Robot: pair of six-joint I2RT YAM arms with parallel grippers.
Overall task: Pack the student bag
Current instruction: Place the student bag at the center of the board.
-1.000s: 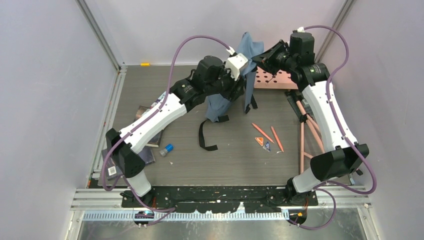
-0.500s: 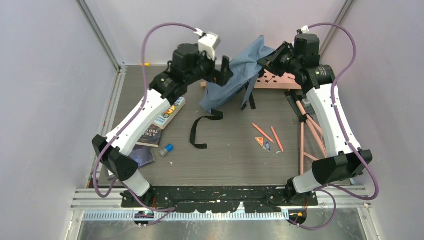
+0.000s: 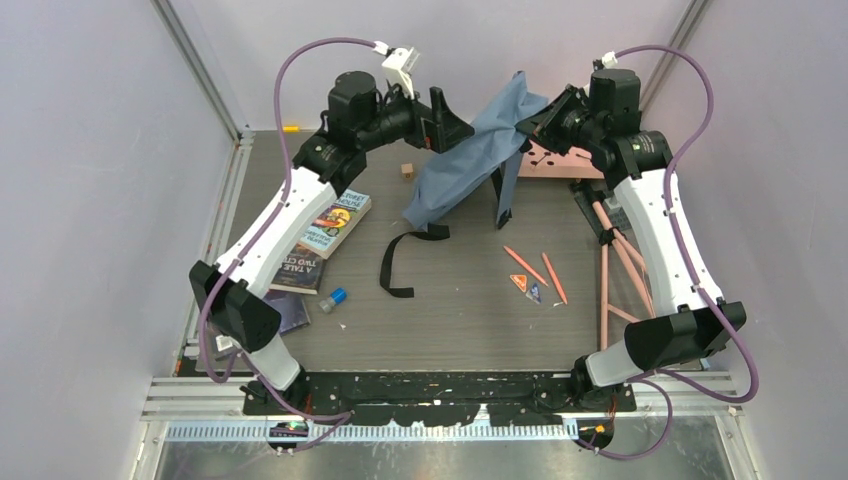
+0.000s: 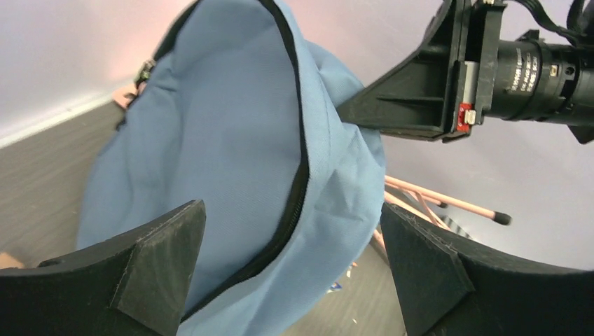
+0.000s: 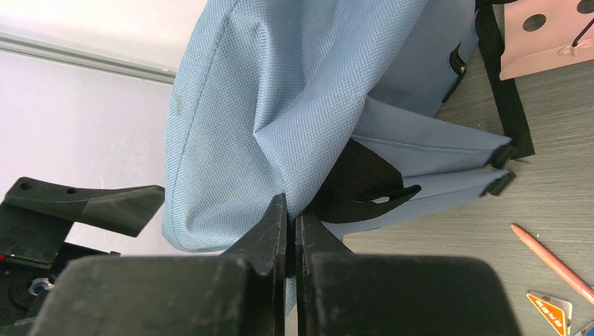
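Right fingers [image 5: 270, 227] clamp the student bag [image 3: 470, 165], fold hidden; left fingers [image 4: 150, 252] apart.

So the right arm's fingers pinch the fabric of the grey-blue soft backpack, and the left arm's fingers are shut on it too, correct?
Not quite. The left fingers stand wide open, and the grey-blue soft fabric backpack hangs in front of them, not gripped. The left wrist view shows this. The right fingers do pinch its fabric.

Grey-blue student bag [image 3: 470, 160], black straps; orange pencils [image 3: 525, 265]
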